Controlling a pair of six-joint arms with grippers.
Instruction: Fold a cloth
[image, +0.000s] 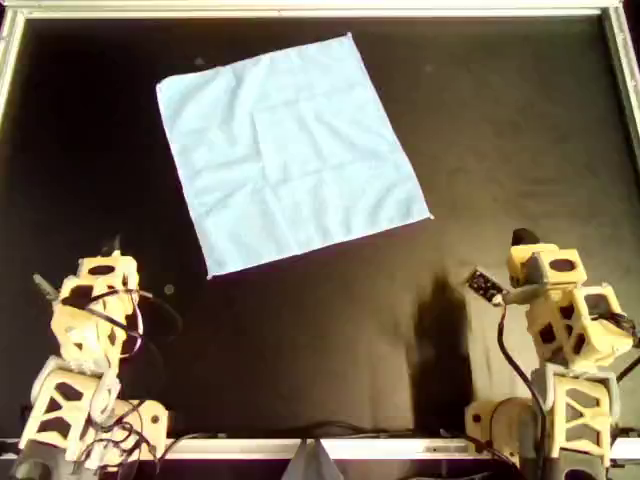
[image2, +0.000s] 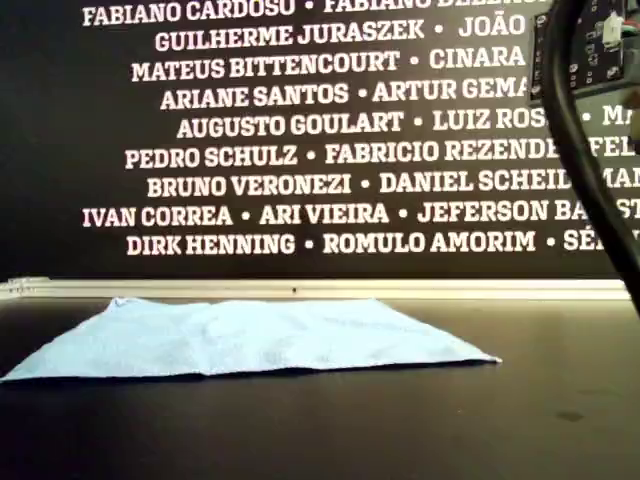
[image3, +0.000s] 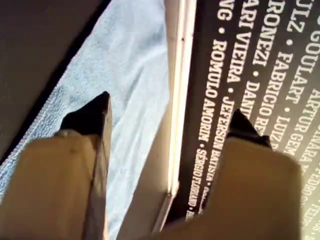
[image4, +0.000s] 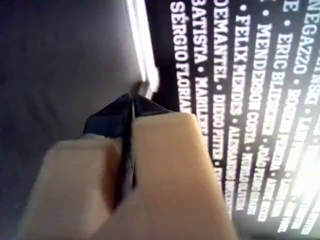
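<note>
Lying flat and fully spread on the black table (image: 480, 120), the cloth (image: 290, 155) is a light-blue square turned a bit off the table edges, faint crease lines crossing its middle. Left to right in the overhead view: the left arm sits below the cloth's lower-left corner, apart from it, not touching. The left gripper (image3: 167, 120) has its jaws spread wide with nothing between them; its wrist view looks past the dark fingertips (image3: 95, 115) at the cloth and the pale rail (image3: 177, 100) along the table's far edge. Bare black tabletop separates both arms from the cloth, nothing on it. The right arm sits well to the right of and below the cloth's right corner. The right gripper (image4: 131, 107) has its jaws pressed together, holding nothing. Behind the cloth in the exterior view, a black wall with white names (image2: 300, 150); a dark cable (image2: 585, 160) hangs at the exterior view's right.
</note>
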